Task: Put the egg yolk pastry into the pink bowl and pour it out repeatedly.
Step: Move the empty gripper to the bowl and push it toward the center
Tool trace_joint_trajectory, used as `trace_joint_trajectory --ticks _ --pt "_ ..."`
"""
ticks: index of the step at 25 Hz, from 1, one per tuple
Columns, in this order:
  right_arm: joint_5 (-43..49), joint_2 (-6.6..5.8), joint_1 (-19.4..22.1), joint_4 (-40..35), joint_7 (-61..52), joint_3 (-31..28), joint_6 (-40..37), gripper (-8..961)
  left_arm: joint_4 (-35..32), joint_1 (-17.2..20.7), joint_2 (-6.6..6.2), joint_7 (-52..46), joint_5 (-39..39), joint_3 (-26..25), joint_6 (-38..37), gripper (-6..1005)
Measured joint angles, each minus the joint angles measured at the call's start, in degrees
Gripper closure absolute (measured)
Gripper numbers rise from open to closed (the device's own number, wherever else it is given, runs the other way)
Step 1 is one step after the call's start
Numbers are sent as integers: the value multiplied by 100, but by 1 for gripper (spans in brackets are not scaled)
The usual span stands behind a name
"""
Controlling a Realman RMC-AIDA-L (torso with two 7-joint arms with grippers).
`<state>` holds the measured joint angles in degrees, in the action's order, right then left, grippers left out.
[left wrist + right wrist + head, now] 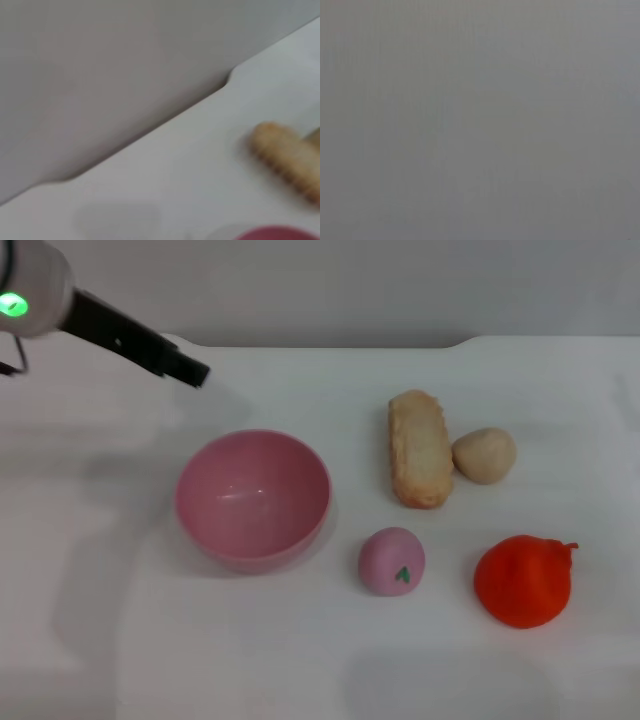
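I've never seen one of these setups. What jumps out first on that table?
The big pink bowl sits empty left of centre on the white table. A bright orange-red lumpy thing glows at the near right, and the left gripper hangs over the far left corner, above and behind the bowl.

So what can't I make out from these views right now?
- Left gripper: head view shows its dark fingers and part of its wrist in the upper left corner; open or shut, cannot tell.
- Right gripper: in no view; the right wrist view shows plain grey.
- Pink bowl: left wrist view's edge cuts off all but a sliver of rim.
- Egg yolk pastry: its side against the long bread is hidden; touching or not, unclear.
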<state>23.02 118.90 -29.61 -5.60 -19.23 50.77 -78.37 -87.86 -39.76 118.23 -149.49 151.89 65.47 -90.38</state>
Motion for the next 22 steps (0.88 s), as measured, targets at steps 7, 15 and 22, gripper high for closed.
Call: trace_joint_trajectory --ticks 7,15,22 --pt "4 10 7 6 -8 56 -36 125 116 414 -17 -615 101 1021 759 246" --pt "10 9 5 7 1 65 -9 124 387 716 10 -840 30 1360 1222 246" --pt "10 4 -18 6 6 64 4 124 722 842 3 -861 -87 1466 1579 246"
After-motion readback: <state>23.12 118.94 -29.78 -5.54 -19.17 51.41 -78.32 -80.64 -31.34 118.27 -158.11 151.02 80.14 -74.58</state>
